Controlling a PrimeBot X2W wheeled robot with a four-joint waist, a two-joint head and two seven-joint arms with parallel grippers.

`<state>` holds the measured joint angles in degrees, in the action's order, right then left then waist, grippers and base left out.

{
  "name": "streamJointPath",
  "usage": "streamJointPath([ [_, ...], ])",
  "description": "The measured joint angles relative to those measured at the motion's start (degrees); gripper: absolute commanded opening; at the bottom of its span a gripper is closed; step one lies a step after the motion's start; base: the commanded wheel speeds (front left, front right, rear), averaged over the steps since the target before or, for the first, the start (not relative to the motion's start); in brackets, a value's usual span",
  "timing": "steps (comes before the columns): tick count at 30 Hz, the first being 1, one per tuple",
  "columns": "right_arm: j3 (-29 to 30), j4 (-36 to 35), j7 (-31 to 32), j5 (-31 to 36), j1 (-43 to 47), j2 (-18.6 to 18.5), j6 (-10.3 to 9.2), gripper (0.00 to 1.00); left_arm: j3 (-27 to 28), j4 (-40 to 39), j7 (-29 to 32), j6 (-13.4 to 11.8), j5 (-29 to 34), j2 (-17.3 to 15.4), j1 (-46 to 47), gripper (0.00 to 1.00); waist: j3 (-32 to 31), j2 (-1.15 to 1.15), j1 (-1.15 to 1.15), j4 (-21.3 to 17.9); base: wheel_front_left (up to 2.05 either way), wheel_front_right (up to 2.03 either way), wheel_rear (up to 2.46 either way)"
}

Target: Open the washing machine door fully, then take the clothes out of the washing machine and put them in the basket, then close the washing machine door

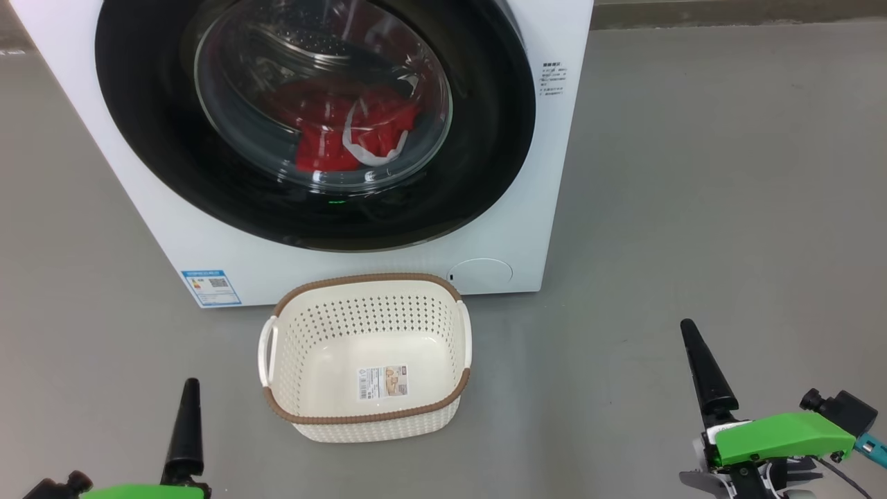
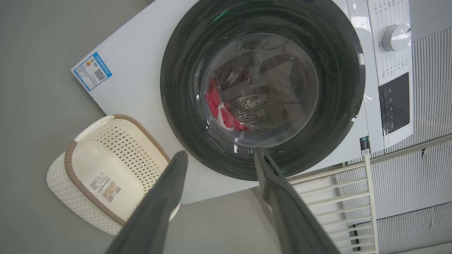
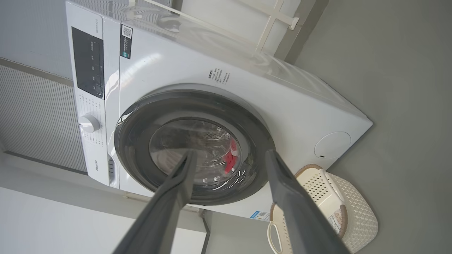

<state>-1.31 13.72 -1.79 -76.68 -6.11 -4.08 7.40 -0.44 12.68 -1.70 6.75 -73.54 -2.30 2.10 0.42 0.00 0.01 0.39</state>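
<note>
The job is just starting: the door (image 1: pixel 138 138) is sitting shut, the clothes (image 1: pixel 326 132) are lying inside the washing machine (image 1: pixel 527 229), the basket (image 1: pixel 360 280) is waiting empty in front. The left gripper (image 2: pixel 220 152) and right gripper (image 3: pixel 231 152) are hanging spread apart, holding nothing

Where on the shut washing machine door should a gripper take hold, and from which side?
The washing machine door is a smooth flush disc; its one visible break is a small notch in the upper rim, toward the robot's right. Probably hook a finger of the open right gripper there, coming from the right, and pull outward.
</note>
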Motion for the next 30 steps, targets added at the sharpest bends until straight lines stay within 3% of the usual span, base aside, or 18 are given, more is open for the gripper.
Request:
streamJointPath([
  [30, -4.46, 2.05, -4.91, 31.51, -2.25, -1.4, 0.0, 1.0, -3.21, -1.36, -5.03, 0.07, 30.94, -1.32, 0.56, 1.0, 0.01, 0.0, 0.0, 0.26, 0.0, 0.0, 0.0],
])
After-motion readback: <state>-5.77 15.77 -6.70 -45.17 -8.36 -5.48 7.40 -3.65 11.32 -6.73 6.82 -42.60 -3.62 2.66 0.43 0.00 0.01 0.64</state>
